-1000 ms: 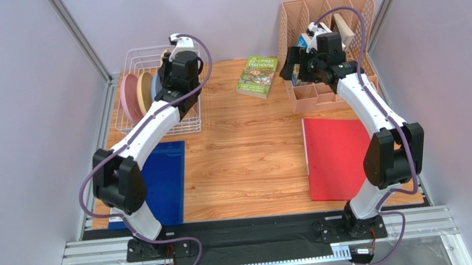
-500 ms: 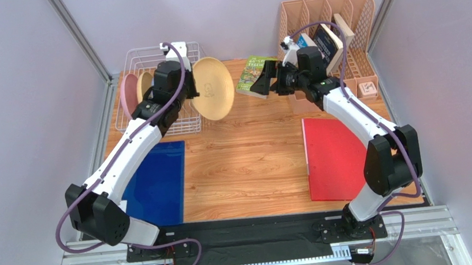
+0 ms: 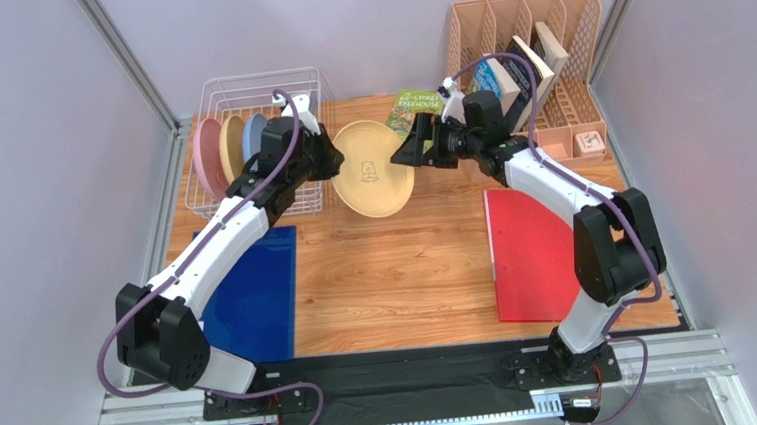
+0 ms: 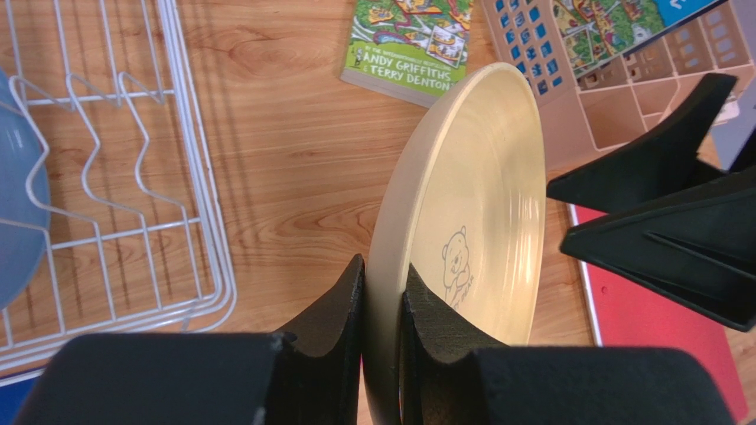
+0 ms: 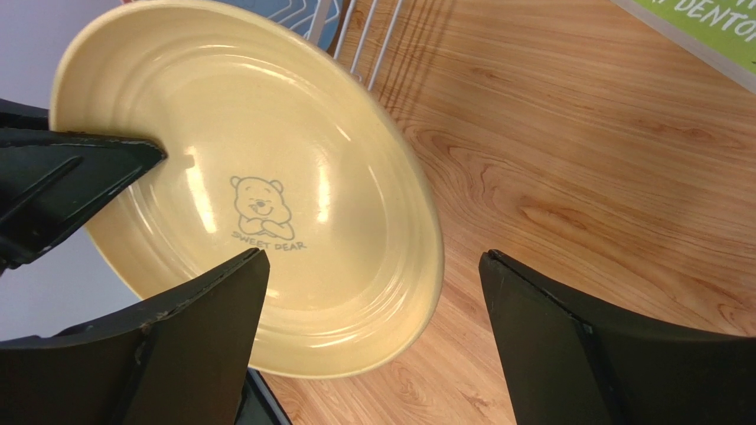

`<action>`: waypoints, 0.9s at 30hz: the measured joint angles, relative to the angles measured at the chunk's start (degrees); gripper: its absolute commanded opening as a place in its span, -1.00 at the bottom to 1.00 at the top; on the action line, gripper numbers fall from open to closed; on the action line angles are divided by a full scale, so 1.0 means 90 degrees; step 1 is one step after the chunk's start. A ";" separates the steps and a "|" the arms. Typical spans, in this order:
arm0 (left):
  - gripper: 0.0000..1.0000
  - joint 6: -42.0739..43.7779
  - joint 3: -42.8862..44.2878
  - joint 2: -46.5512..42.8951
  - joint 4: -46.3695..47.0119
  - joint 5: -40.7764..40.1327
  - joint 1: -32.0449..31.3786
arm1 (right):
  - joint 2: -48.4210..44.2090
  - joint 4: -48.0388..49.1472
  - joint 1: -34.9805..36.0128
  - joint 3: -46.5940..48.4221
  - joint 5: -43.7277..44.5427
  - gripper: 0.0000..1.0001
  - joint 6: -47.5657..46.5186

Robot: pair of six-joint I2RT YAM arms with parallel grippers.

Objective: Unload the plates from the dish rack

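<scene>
Above the table, the left gripper is clenching a cream-yellow bear-print plate by its rim; the right gripper is gaping just beside its opposite edge. Three other plates are standing in the dish rack.

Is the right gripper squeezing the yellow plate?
No, the right gripper is open beside the yellow plate; only the left gripper pinches its rim.
</scene>
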 measured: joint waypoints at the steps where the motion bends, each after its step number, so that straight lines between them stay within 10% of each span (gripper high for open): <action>1: -1.00 -0.0034 -0.0034 -0.0024 0.0049 0.0032 0.0000 | 0.0019 0.0002 0.0000 -0.0015 0.0005 0.81 0.0000; 6: -1.00 -0.0185 -0.0187 -0.0221 0.0253 0.0197 0.0000 | 0.0036 0.0007 0.0000 -0.0090 0.0012 0.21 -0.0010; 7: -1.00 -0.0199 -0.0211 -0.0250 0.0284 0.0214 0.0000 | 0.0036 0.0024 0.0000 -0.0097 -0.0002 -0.31 -0.0005; 10: -1.00 -0.0270 -0.0335 -0.0347 0.0444 0.0294 0.0000 | 0.0039 0.0199 -0.0002 -0.0209 -0.0141 -1.00 0.0015; 14: -1.00 -0.0321 -0.0527 -0.0425 0.0573 0.0291 0.0063 | 0.0138 0.0709 -0.0131 -0.0515 -0.0648 -0.99 0.0301; 20: 0.99 -0.0267 -0.0602 -0.0423 0.0636 0.0272 0.0049 | 0.0265 0.0986 -0.0202 -0.0758 -0.0940 -1.00 0.0520; 27: 0.99 0.0253 -0.0719 -0.0685 0.0372 -0.1175 -0.0010 | 0.0100 -0.0527 -0.0267 -0.0770 -0.0024 -1.00 0.0085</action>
